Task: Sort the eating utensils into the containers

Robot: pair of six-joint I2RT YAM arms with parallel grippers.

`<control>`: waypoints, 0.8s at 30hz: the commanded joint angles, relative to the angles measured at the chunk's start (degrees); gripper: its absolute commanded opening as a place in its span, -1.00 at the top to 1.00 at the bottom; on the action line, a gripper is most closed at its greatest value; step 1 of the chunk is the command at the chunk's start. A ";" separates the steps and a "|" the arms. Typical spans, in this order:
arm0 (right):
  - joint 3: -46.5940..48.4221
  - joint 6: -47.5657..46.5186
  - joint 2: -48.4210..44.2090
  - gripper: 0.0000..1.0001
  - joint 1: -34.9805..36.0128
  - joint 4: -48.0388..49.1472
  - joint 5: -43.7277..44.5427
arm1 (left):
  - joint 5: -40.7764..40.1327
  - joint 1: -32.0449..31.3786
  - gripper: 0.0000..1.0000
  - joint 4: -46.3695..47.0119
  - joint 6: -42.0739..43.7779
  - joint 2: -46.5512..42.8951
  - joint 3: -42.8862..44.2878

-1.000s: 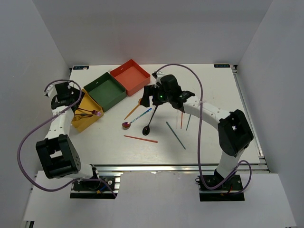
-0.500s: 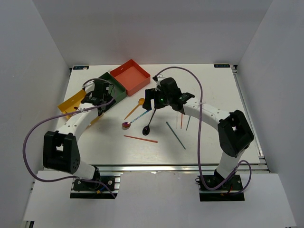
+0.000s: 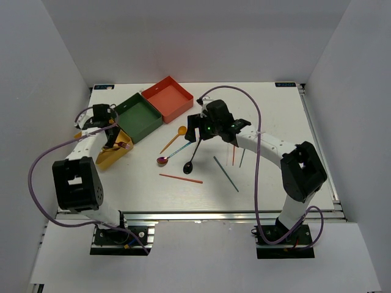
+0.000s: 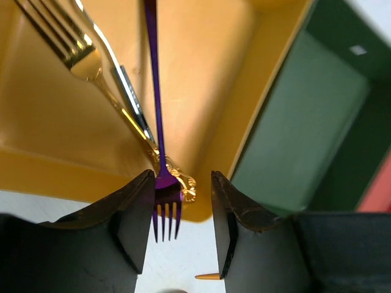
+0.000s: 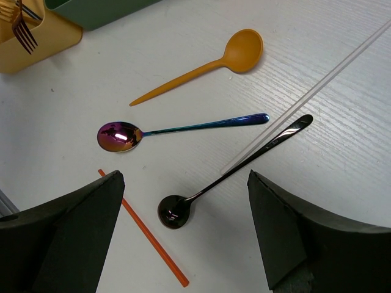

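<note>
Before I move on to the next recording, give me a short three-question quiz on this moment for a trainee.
1. Which box holds the gold fork and the purple fork? A yellow, B dark green, C red-orange.
2. True or false: the right gripper is shut on the black spoon.
3. How many spoons lie loose on the table?
Key: 1 A, the yellow box. 2 False; its jaws stand wide open above the spoon. 3 Three: the orange spoon, the iridescent spoon and the black one.
</note>
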 commanded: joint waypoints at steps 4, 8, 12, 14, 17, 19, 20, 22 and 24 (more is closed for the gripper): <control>-0.99 -1.80 -2.64 -0.73 -0.33 0.35 0.61 | 1.47 1.71 -0.04 -1.78 -2.74 4.04 3.46; -1.17 -2.15 -2.90 -0.73 -0.59 0.26 0.97 | 1.30 2.68 -0.04 -1.52 -2.74 6.15 2.94; -1.17 -2.24 -2.99 -0.73 -0.85 0.35 0.97 | 1.39 3.21 -0.04 -0.11 -2.65 7.99 2.06; -1.17 -2.24 -2.99 -0.73 -1.03 0.43 0.97 | 2.35 3.56 -0.03 0.86 -2.39 9.22 2.15; -1.17 -2.24 -2.99 -0.73 -1.03 0.43 0.97 | 4.45 3.83 0.14 2.70 -2.21 11.16 2.15; -1.17 -2.33 -2.99 -0.73 -1.12 0.44 1.32 | 5.07 3.91 0.16 3.49 -2.39 12.12 2.15; -1.26 -2.33 -2.99 -0.73 -1.12 0.44 1.40 | 5.42 3.92 0.16 3.76 -2.56 12.56 2.15; -1.26 -2.33 -2.90 -0.73 -1.29 0.35 1.49 | 6.21 3.92 0.16 4.46 -2.57 13.35 2.23; -1.26 -2.42 -2.99 -0.73 -1.29 0.35 1.49 | 6.39 4.00 0.40 4.47 -2.65 13.45 2.32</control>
